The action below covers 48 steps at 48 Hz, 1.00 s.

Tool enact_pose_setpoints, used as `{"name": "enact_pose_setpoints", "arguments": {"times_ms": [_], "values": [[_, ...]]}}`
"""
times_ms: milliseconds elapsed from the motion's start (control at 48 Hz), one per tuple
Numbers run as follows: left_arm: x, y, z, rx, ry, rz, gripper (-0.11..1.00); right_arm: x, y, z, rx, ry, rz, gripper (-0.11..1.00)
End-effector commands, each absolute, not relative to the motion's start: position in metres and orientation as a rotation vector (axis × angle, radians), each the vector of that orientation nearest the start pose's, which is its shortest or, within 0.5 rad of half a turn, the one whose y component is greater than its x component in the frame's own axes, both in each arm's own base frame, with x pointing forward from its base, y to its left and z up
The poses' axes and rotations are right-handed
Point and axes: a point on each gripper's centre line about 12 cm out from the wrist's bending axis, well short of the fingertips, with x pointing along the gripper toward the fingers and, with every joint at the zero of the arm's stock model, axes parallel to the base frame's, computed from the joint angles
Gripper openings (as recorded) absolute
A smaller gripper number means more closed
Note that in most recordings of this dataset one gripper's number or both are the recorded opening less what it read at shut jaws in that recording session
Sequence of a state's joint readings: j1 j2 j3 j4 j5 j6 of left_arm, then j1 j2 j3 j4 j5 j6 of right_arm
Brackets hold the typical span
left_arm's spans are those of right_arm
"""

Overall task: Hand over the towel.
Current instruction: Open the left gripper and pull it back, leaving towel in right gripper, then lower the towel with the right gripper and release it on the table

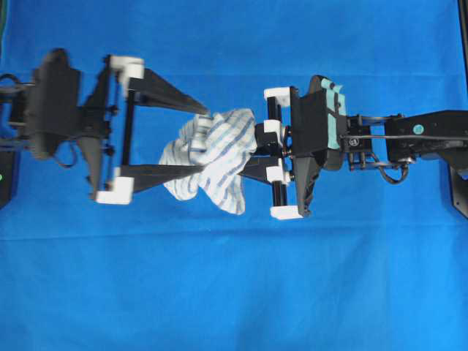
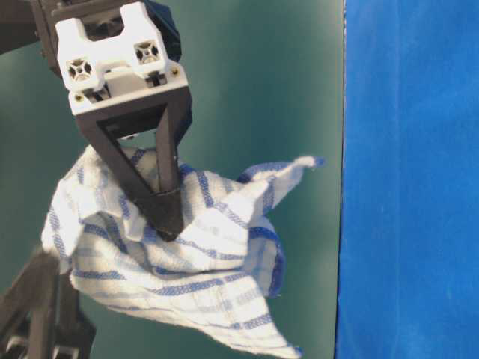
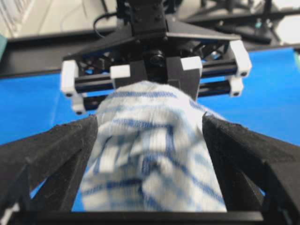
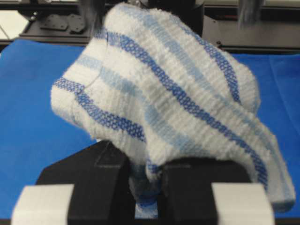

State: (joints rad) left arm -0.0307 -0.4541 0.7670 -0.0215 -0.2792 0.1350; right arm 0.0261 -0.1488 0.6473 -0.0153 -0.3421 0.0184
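Note:
The towel (image 1: 219, 157), white with blue stripes, hangs bunched in the air between the two grippers. My right gripper (image 1: 252, 153) is shut on its right end; the right wrist view shows the cloth (image 4: 164, 93) pinched between the closed fingers (image 4: 98, 187). My left gripper (image 1: 203, 140) is wide open, and its two fingers (image 3: 70, 145) flank the towel (image 3: 150, 164) on both sides. The table-level view shows the shut gripper (image 2: 165, 213) holding the draped towel (image 2: 187, 262).
The large plain blue sheet (image 1: 234, 292) covers the table under both arms. The right gripper's body (image 3: 154, 61) faces the left wrist camera closely. A black finger of the other gripper (image 2: 37, 314) shows low in the table-level view.

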Motion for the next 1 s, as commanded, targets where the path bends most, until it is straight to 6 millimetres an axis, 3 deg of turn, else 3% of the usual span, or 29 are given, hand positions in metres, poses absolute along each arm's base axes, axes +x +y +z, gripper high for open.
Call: {"name": "enact_pose_setpoints", "arguments": {"times_ms": [0,208,354,709,980], "values": [[0.307,-0.008,0.342,0.119,-0.027,-0.021,0.94,0.387,0.011,0.288,0.001,0.109,0.031,0.11],[0.263,-0.007,0.351,0.113,-0.073,-0.021,0.94,0.368,0.01,0.292,0.001,0.098,0.031,0.11],[0.247,-0.007,0.351,0.111,-0.081,-0.023,0.94,0.36,0.01,0.293,0.003,0.091,0.031,0.11],[0.248,-0.007,0.347,0.108,-0.066,-0.022,0.94,0.36,0.009,0.292,0.011,0.105,0.029,0.11],[0.249,-0.007,0.346,0.11,-0.066,-0.024,0.94,0.392,0.001,0.257,0.018,0.39,0.0,0.11]]}}
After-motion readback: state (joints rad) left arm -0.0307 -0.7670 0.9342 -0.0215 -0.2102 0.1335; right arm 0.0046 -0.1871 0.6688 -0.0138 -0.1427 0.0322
